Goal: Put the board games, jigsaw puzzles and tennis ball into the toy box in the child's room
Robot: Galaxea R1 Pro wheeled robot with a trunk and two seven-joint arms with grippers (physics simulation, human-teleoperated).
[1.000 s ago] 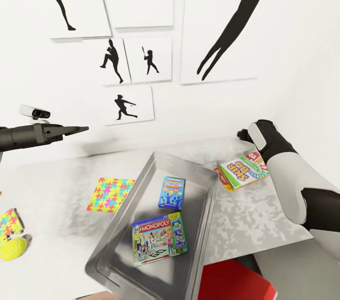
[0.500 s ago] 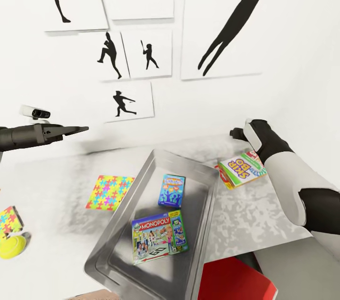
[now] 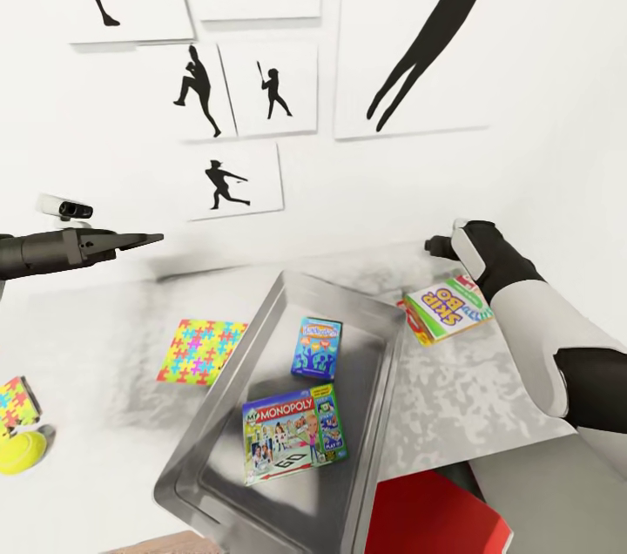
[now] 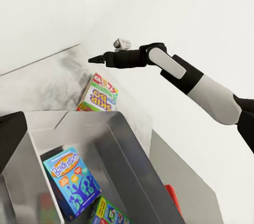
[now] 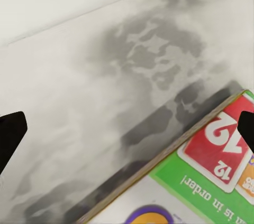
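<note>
Games were our job at this moment. Two board games lay inside the toy box (image 3: pixel 261 336), a shiny grey metal tray on the table (image 3: pixel 104 336). One was the Monopoly box (image 3: pixel 293 443), with "MY MONOPOLY" written on it. The other was a small blue box (image 3: pixel 316 346), and its name looked like "Balderdash" — the letters were too small for us to be sure.

The third game, the Skip-Bo box (image 3: pixel 446 309), was not in yet. It lay flat on the table, just beside the far right corner of the toy box. We could read "SKIP BO" in purple on yellow, and on its corner a red patch with "12" and the words "in order!" on green.

Our right gripper (image 3: pixel 433 246) hung above the table, just past the Skip-Bo box, holding nothing. In the right wrist view its two dark fingers (image 5: pixel 11 135) stood wide apart, with the box corner between them lower down. So we think this step was reaching for Skip-Bo. Next we would need to go down, pinch the thin edge and lift it over the tray wall.

Our left gripper (image 3: pixel 144 239) pointed out over the table, far from the toys. It held nothing, but we could not tell if it was open or closed.

Still waiting on the left were a bright jigsaw puzzle (image 3: pixel 202 351), a second puzzle (image 3: pixel 17 401) and the yellow tennis ball (image 3: pixel 19 451).
</note>
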